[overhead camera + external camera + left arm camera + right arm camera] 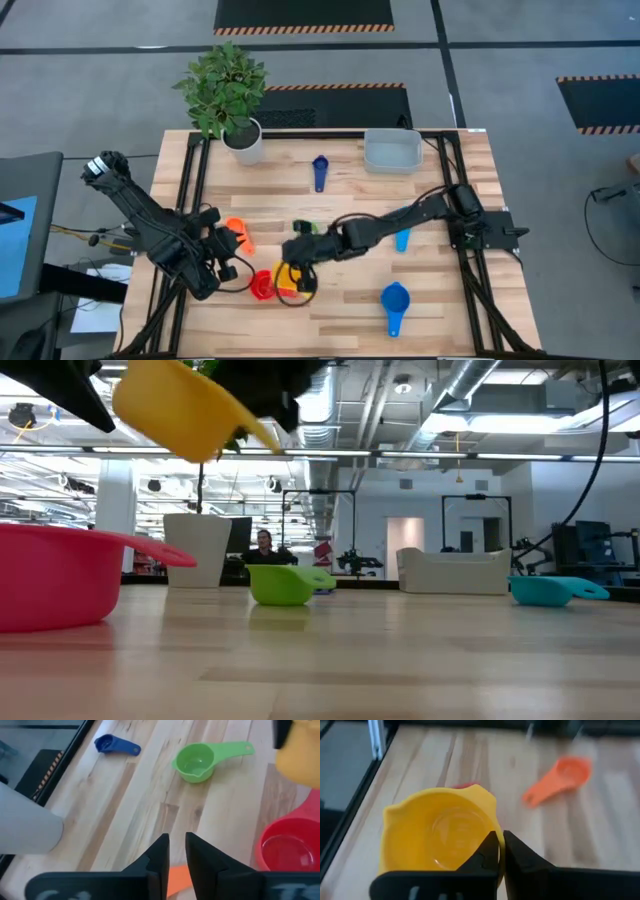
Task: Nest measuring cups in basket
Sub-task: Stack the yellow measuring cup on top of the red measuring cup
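Note:
My right gripper (500,851) is shut on the yellow measuring cup (290,281), which is raised above the table near the red cup (262,286); the low view shows the yellow cup (185,408) high and the red cup (50,575) below it. My left gripper (177,847) is shut, hovering by the orange cup (236,236), which lies flat on the wood. The green cup (196,762), dark blue cup (320,172), light blue cup (402,240) and blue cup (395,300) rest on the table. The grey-blue basket (392,151) sits near the far edge. My right gripper pinches the yellow cup by its rim (487,827), on the side nearest the wrist; one finger (485,855) seems to sit inside the bowl and the other outside. The cup is lifted clear of the table and tilted, its handle (262,436) pointing down and sideways.
A white plant pot (245,142) with a leafy plant stands at the far left corner. Black frame rails (190,190) run along the table's left and right sides. Bare wood lies between the dark blue cup and the basket. A person (263,544) is visible far off in the room.

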